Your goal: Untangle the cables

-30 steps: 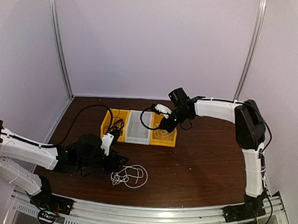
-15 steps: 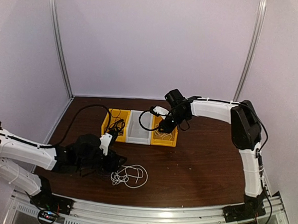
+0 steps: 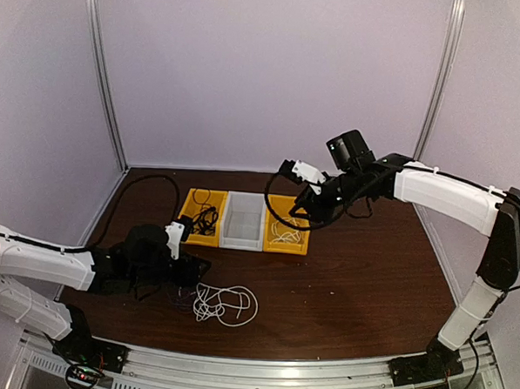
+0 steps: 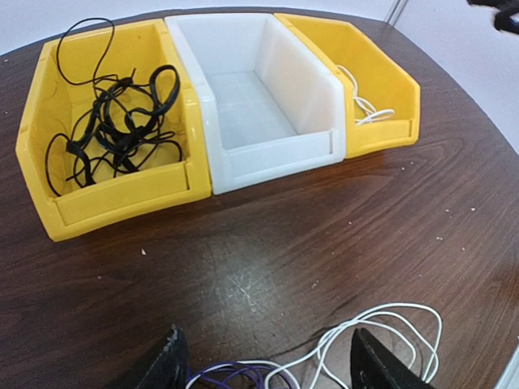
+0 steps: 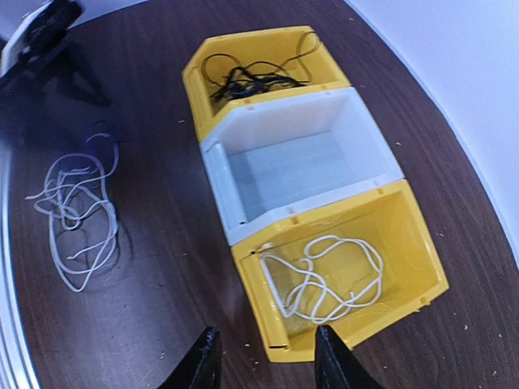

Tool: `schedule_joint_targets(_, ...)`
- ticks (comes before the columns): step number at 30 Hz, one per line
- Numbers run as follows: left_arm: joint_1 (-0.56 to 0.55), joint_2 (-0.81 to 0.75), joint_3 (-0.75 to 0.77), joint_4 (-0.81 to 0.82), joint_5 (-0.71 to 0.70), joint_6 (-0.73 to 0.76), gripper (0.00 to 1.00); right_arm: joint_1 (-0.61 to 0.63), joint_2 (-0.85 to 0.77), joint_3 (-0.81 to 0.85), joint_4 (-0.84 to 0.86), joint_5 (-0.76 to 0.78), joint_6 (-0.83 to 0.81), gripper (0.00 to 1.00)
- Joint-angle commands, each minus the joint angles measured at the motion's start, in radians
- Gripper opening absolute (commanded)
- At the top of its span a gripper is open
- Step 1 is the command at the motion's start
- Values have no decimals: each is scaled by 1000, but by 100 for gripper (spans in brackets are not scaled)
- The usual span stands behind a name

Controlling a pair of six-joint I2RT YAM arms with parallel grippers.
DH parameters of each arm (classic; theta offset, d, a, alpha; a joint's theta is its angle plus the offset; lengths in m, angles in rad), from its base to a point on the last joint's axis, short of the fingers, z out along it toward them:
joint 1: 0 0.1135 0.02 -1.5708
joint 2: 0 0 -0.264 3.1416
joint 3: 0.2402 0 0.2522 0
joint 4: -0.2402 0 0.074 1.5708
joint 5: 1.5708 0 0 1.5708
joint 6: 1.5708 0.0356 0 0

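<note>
Left of the white bin (image 3: 242, 224): a yellow bin (image 3: 197, 238) holds a bundle of black cables (image 3: 205, 218), which I count as sorted.
Right of the white bin: a second yellow bin (image 3: 286, 246) holds one white cable (image 3: 284, 233), lying loose on its floor and apart from the others.
White bin itself: I see nothing in it.
Nearer to me than the white bin: a tangle (image 3: 224, 304) lies on the table (image 3: 351, 286), a white cord (image 4: 389, 324) looped together with a purple cord (image 4: 231, 374).
Left pincer (image 4: 272, 369): spread wide with nothing in its grip, low over the purple end of the tangle, on the near-left side of the white bin.
Right pincer (image 5: 268, 361): fingers parted and empty, hanging above the bin to the right of the white bin.
Progress: I judge the job well along, with two bins filled.
Left to do: I have to pull the white and purple cords apart, and I guess one of them belongs in the white bin.
</note>
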Motion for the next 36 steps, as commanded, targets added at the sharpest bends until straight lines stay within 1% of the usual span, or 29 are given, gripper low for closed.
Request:
schedule_joint_targets(1, 44, -14, -16, -14, -7, -28, 69, 93, -87, -162, 72, -157, -147, 39)
schedule_joint_targets(4, 68, 2, -12, -16, 21, -31, 67, 167, -48, -167, 20, -152, -185, 38)
schedule_joint_targets(7, 72, 26, -2, -18, 30, -39, 66, 216, 24, -170, 42, -175, -112, 39)
schedule_joint_targets(9, 73, 41, 4, -23, 21, -52, 67, 225, 70, -173, 96, -224, -4, 42)
schedule_joint_targets(11, 73, 51, 5, -24, 16, -62, 67, 242, 118, -160, 107, -257, 51, 44)
schedule_joint_targets(14, 72, 56, 6, -26, 12, -71, 67, 272, 197, -106, 69, -253, 57, 45)
schedule_joint_targets(17, 76, 71, 35, -138, -109, -128, 68, 277, 238, -83, 66, -294, 85, 46)
schedule_joint_targets(18, 82, 72, 35, -155, -128, -136, 68, 277, 248, -78, 69, -298, 95, 47)
schedule_joint_targets(24, 92, 53, -2, -117, -103, -153, 69, 279, 319, -48, 49, -295, 107, 47)
schedule_joint_targets(34, 92, 43, -3, -119, -100, -142, 69, 282, 370, -18, 33, -298, 125, 29)
schedule_joint_targets(36, 92, 34, -11, -111, -98, -139, 69, 281, 377, -14, 25, -296, 124, 22)
